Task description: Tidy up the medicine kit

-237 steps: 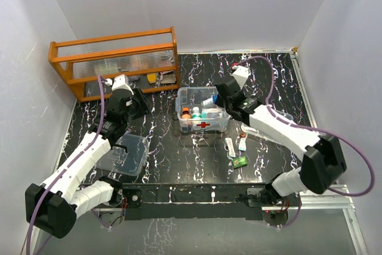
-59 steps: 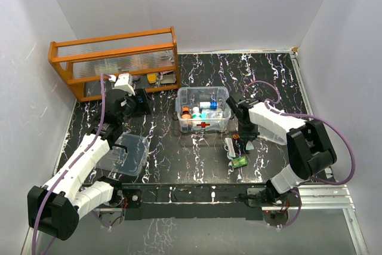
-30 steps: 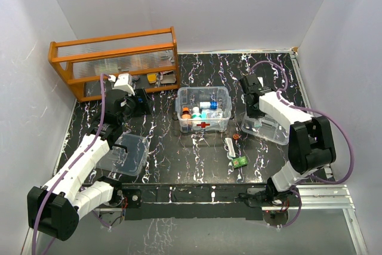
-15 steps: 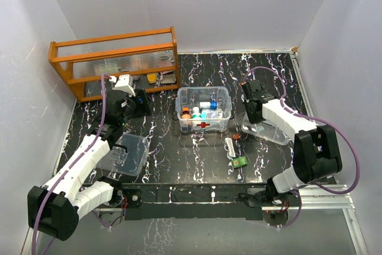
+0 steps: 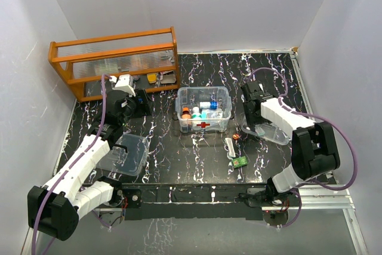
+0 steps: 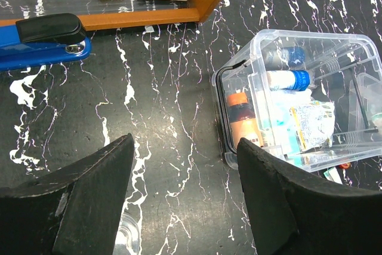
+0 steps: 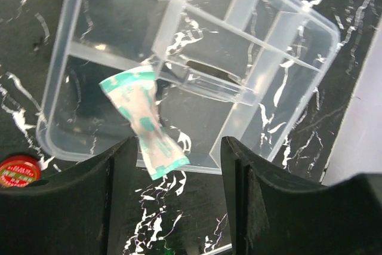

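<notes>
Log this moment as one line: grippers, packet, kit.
left gripper: open, near medicine kit | right gripper: open above divided tray | green-white packet: ungripped, over tray

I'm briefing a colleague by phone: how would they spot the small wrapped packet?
Right of the medicine kit lies a clear divided tray. Over its corner by the red cap shows the packet: twisted, teal-and-white, unlike the round red cap.

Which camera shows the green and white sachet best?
Right wrist: the sachet sits mid-frame over the divided tray. In top external it is only a small patch near the right arm; left wrist misses it.
</notes>
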